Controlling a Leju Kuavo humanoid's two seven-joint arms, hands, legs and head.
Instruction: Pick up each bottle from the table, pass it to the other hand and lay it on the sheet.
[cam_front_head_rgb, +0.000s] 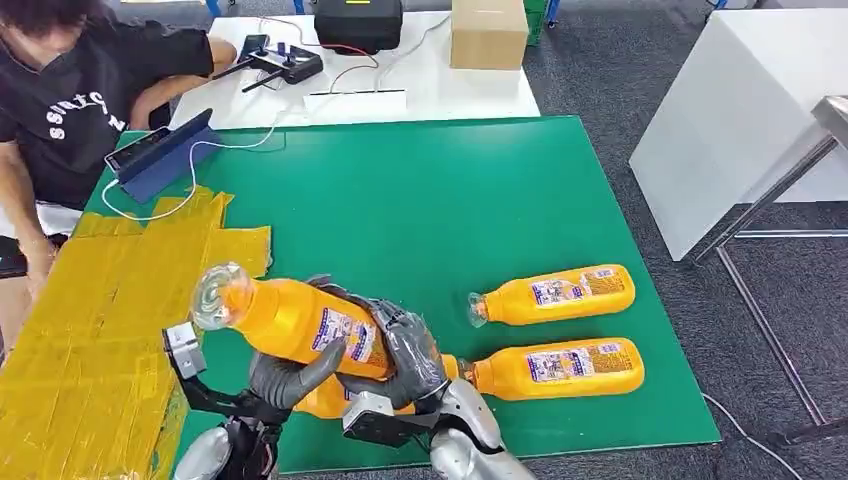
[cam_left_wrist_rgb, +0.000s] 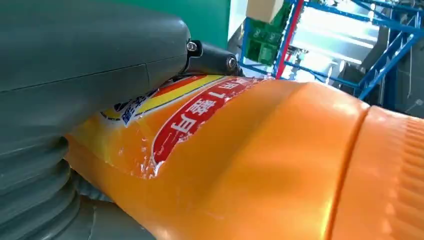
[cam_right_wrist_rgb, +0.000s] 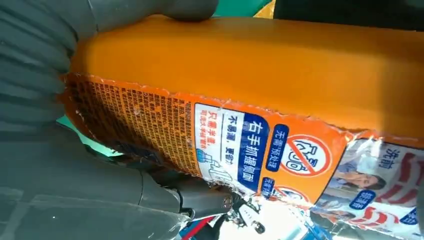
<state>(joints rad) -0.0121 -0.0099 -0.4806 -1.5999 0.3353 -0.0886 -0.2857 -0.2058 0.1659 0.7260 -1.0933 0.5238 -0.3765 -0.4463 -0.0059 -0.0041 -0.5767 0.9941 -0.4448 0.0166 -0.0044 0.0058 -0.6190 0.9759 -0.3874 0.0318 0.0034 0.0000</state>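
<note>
The orange plastic bottle (cam_front_head_rgb: 300, 325) hangs above the green table's (cam_front_head_rgb: 450, 200) near edge, cap toward ten o'clock. Right hand (cam_front_head_rgb: 405, 350) and left hand (cam_front_head_rgb: 290, 378) both clasp it; yellow taped sheet (cam_front_head_rgb: 90, 330) lies at nine o'clock, nearer the left.

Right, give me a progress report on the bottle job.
Done: nothing lies on the yellow sheet yet. In hand: one orange bottle is lifted, gripped by both the left robot hand and the right robot hand, so it looks mid-handover. Left: laying it down, then at least two bottles on the green table.
</note>
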